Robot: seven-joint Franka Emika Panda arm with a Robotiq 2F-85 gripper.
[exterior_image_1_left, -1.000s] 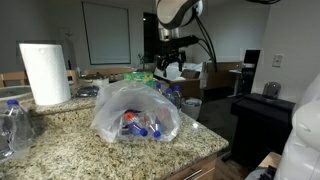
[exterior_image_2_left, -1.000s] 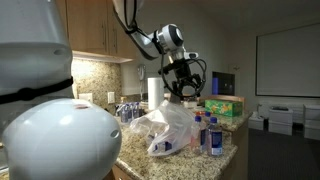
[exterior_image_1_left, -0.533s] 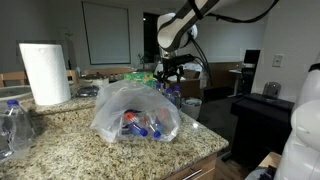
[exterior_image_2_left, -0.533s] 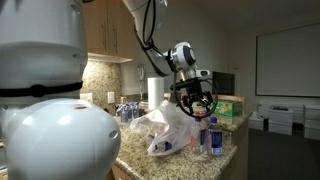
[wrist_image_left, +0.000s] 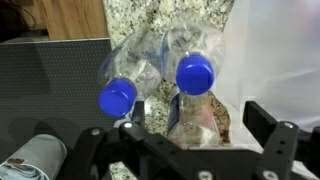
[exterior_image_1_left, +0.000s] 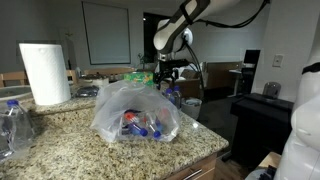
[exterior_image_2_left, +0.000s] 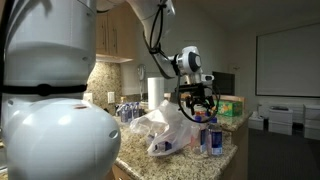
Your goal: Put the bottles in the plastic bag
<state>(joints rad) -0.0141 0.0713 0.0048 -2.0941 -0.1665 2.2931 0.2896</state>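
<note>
The plastic bag (exterior_image_1_left: 135,108) lies crinkled on the granite counter and shows in both exterior views (exterior_image_2_left: 165,130). Several bottles (exterior_image_1_left: 142,126) with blue caps lie inside it. More bottles (exterior_image_2_left: 210,135) stand upright next to the bag. My gripper (exterior_image_2_left: 197,104) hangs over them, behind the bag in an exterior view (exterior_image_1_left: 168,74). In the wrist view my gripper (wrist_image_left: 198,115) is open. Its fingers straddle one upright bottle (wrist_image_left: 195,75). A second bottle (wrist_image_left: 118,97) stands just outside the left finger.
A white paper towel roll (exterior_image_1_left: 45,72) stands at the counter's back. Other clear bottles (exterior_image_1_left: 14,125) stand near it, and also by the wall (exterior_image_2_left: 125,110). A green box (exterior_image_2_left: 226,105) sits behind the gripper. The counter edge (wrist_image_left: 60,70) runs close to the bottles.
My arm has come down from above the bag toward the upright bottles beside it. The bag and bottles have not moved.
</note>
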